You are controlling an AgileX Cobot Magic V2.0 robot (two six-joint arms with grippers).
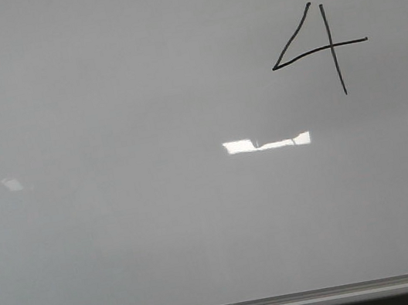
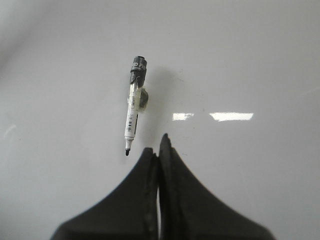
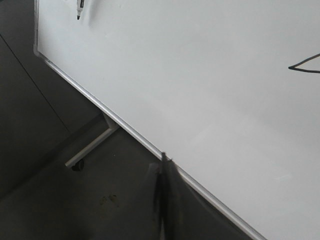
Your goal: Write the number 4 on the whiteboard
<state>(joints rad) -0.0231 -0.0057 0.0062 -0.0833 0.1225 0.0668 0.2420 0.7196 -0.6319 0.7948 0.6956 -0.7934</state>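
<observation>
1. Number 4 (image 1: 320, 49) stands complete in black near the whiteboard's (image 1: 162, 230) upper right corner.
2. I judge the writing step finished; the next move calls only for keeping both arms clear of the ink.
3. Left gripper (image 2: 159, 150): jaws closed together, holding nothing; the marker (image 2: 134, 111) lies uncapped on the board just beyond its tips.
4. Right gripper (image 3: 164, 162): jaws closed, empty, over the board's frame edge.
5. Count: one digit, one board, one marker.

Office or classroom: wheeled whiteboard (image 1: 124, 236)
</observation>
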